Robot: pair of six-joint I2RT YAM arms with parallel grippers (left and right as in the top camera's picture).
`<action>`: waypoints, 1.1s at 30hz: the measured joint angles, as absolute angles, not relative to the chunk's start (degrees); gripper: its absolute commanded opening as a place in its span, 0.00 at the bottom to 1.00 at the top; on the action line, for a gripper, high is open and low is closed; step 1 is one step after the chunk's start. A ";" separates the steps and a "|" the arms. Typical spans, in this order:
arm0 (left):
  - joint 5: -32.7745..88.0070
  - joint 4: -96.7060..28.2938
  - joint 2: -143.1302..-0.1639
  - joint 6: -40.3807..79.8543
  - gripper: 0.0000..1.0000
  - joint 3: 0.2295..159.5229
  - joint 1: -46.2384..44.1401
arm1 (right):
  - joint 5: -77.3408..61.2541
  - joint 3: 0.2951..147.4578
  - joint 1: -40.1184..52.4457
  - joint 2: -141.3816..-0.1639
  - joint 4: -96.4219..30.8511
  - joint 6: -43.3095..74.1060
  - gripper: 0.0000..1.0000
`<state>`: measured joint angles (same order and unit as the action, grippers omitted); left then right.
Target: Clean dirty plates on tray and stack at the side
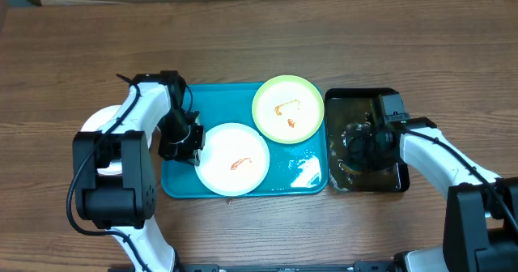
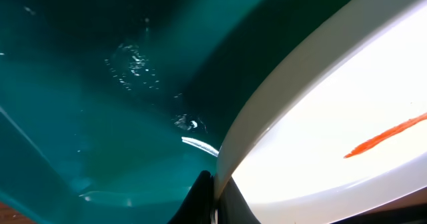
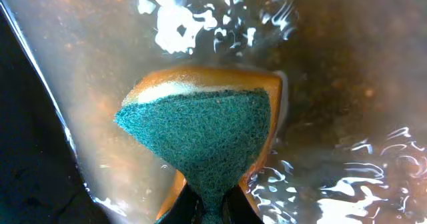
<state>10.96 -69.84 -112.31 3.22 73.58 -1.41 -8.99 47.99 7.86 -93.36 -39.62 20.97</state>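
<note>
A white plate [image 1: 233, 159] with an orange smear lies at the front of the teal tray [image 1: 180, 187]. A green plate [image 1: 288, 108] with orange smears lies at the tray's back right. My left gripper [image 1: 197, 145] is shut on the white plate's left rim [image 2: 253, 137]; its fingertips [image 2: 215, 201] pinch the edge over the tray floor [image 2: 100, 84]. My right gripper [image 1: 362, 142] is down in the black water tub [image 1: 401, 179], shut on a green and yellow sponge [image 3: 207, 134] over the wet tub bottom.
Another white plate [image 1: 99, 120] lies on the table left of the tray, partly under my left arm. Water pools on the tray's front right corner [image 1: 305, 172]. The wooden table extends behind the tray and tub.
</note>
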 measured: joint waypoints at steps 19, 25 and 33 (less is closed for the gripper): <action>10.70 -70.04 -112.31 3.49 0.04 73.56 -1.89 | -19.55 71.59 15.59 -93.73 -60.58 16.05 0.04; 10.72 -69.30 -112.31 3.51 0.04 73.56 -3.44 | -20.05 71.57 29.93 -93.86 -48.12 19.27 0.04; 10.70 -69.08 -112.31 4.14 0.04 73.54 -5.48 | -17.43 71.59 44.01 -102.94 -37.01 28.62 0.04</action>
